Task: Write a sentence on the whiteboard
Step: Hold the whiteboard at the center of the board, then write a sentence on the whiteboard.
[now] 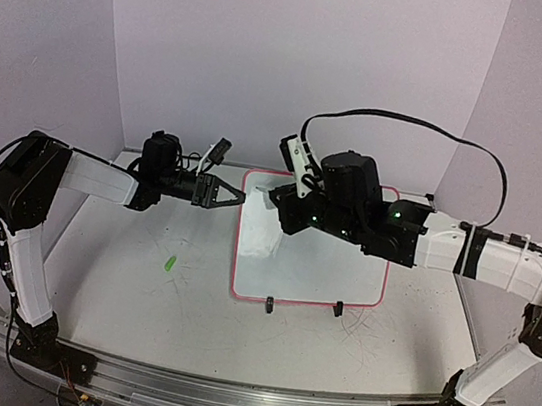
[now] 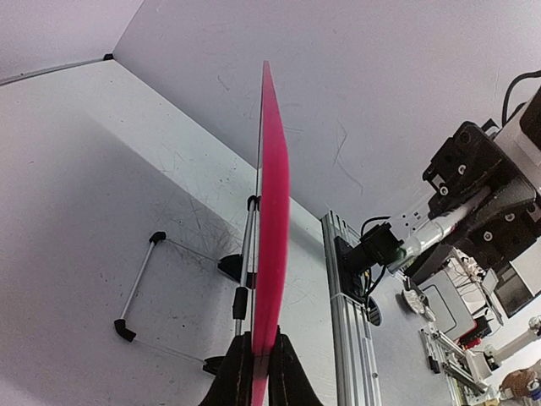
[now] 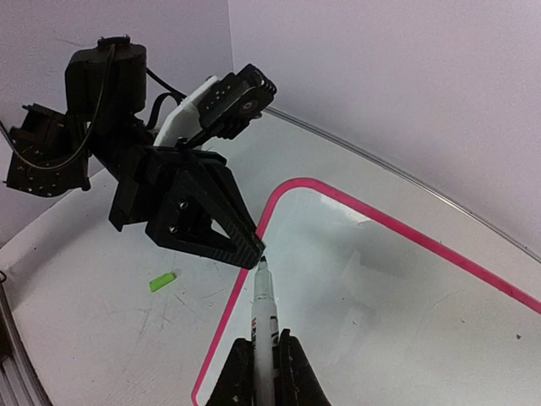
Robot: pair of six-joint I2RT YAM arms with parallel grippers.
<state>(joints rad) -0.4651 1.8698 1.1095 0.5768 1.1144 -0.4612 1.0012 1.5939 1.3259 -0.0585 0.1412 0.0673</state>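
Whiteboard [image 1: 322, 271]: centre of top view, pink frame.
Left gripper [image 2: 260, 372]: pinched onto whiteboard's upper-left rim; own wrist view shows only the frame edge-on.
Right gripper [image 3: 264, 372]: clamped on marker [image 3: 263, 309], tip held off the board; grip hidden from above.
Small green piece [image 1: 170, 264]: left of whiteboard.
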